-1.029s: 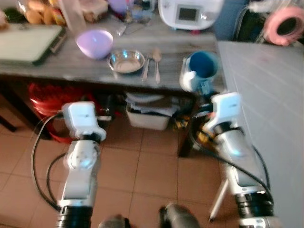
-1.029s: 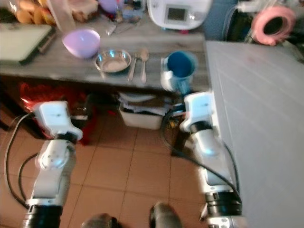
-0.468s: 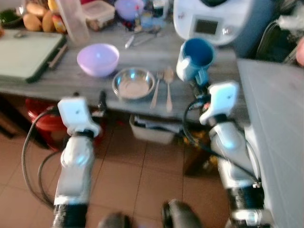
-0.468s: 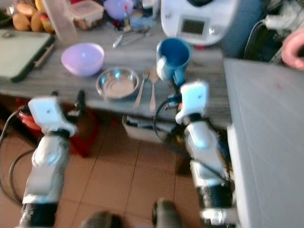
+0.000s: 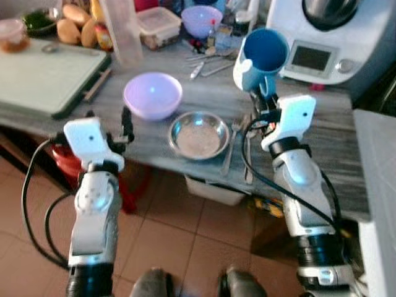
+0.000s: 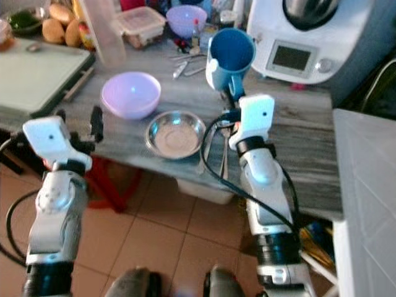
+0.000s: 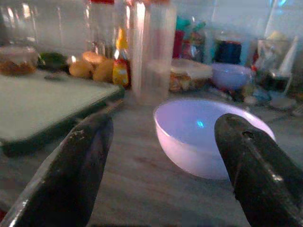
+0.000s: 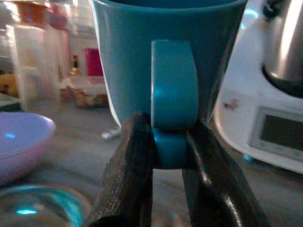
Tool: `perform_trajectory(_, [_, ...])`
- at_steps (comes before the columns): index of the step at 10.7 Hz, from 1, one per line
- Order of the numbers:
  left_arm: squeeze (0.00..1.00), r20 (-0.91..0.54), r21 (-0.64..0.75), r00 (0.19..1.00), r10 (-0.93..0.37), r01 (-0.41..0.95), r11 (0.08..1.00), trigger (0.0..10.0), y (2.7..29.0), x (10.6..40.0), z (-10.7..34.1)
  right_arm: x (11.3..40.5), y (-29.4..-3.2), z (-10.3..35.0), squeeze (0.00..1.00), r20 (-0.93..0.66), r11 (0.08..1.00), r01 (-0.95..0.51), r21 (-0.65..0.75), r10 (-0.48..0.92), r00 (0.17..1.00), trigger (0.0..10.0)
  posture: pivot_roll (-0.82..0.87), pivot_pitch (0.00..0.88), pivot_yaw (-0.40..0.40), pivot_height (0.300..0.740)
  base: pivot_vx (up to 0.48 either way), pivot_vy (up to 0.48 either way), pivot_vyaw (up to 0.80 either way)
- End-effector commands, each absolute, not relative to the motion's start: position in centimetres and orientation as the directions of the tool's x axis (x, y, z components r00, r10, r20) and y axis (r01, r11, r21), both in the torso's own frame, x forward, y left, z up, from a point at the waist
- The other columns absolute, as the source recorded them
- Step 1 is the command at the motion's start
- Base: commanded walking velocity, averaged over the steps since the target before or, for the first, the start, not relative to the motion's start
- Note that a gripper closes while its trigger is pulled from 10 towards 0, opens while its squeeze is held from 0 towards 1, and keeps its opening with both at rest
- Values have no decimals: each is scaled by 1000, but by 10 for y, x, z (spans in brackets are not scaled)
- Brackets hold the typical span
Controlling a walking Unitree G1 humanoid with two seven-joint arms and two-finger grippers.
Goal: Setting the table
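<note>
My right gripper (image 5: 266, 105) is shut on the handle of a blue mug (image 5: 262, 57) and holds it upright above the grey counter (image 5: 322, 130); the right wrist view shows both fingers (image 8: 135, 156) clamped on the mug's handle (image 8: 173, 94). Below it on the counter lie a fork (image 5: 230, 143) and a spoon (image 5: 246, 148), beside a steel bowl (image 5: 198, 134). A lilac bowl (image 5: 152, 94) sits to the left. My left gripper (image 5: 111, 127) is open at the counter's front edge, facing the lilac bowl (image 7: 213, 137).
A white kitchen appliance (image 5: 325, 37) stands at the back right. A green cutting board (image 5: 46, 74) lies on the left, with a clear tall container (image 5: 122, 31), food boxes and loose cutlery behind. A white surface (image 5: 377, 185) is at the right. Tiled floor lies below.
I have come closer to the counter and the view has shifted. My right gripper has lifted the blue mug higher and further over the counter. My left gripper has risen to the counter's edge.
</note>
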State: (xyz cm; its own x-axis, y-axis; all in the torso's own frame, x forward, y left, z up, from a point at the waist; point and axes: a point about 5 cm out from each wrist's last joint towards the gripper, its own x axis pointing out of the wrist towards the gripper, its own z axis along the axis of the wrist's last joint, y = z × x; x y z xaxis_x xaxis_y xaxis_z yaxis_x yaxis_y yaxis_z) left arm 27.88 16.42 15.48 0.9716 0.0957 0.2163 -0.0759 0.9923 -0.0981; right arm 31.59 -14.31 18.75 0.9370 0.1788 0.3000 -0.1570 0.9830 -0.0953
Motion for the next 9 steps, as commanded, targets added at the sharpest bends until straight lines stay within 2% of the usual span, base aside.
perform_trajectory(1, [0, 209, -82, 974, 84, -69, 994, 10000, 164, 275, 155, 318, -149, 191, 0, 306, 987, -133, -95, 156, 939, 10000, -34, 136, -11, 740, 0, 0, 0])
perform_trajectory(2, [0, 195, -85, 978, 75, -60, 995, 10000, 163, 272, 156, 332, -169, 190, 0, 271, 990, -110, -90, 131, 954, 10000, -26, 144, -3, 740, 0, 0, 0])
perform_trajectory(4, [0, 151, -76, 984, 90, -79, 994, 10000, 164, 269, 150, 348, -179, 197, 0, 266, 982, -139, -125, 168, 949, 10000, -22, 167, 9, 740, 0, 0, 0])
perform_trajectory(9, [0, 108, -59, 991, 82, -76, 995, 10000, 166, 257, 147, 365, -166, 209, 0, 268, 953, -252, -168, 290, 919, 10000, 26, 258, 40, 740, 0, 0, 0])
